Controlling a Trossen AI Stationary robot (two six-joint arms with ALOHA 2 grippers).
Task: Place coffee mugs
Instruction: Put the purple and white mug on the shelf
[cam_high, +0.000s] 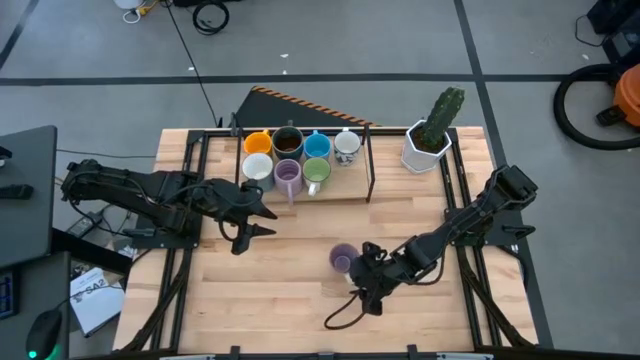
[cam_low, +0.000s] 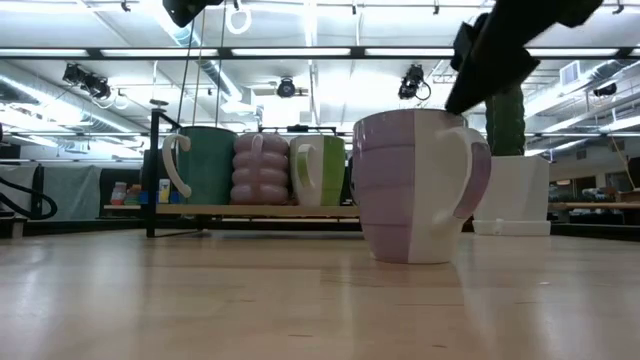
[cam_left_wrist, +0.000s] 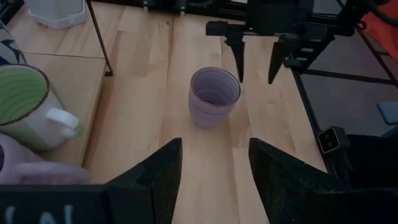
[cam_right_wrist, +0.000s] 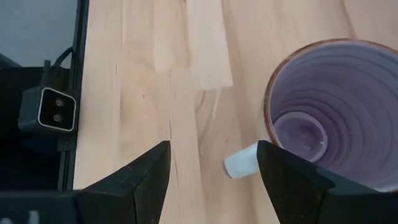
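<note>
The right claw (cam_high: 366, 268) is spread wide just beside the purple mug (cam_high: 342, 258) mid-counter, and could bump it over.

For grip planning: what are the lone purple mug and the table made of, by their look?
Purple mug: likely glazed ceramic; glossy ribbed wall, brownish rim, white handle. Table: pale wood planks, matte, with visible grain and board seams.
</note>
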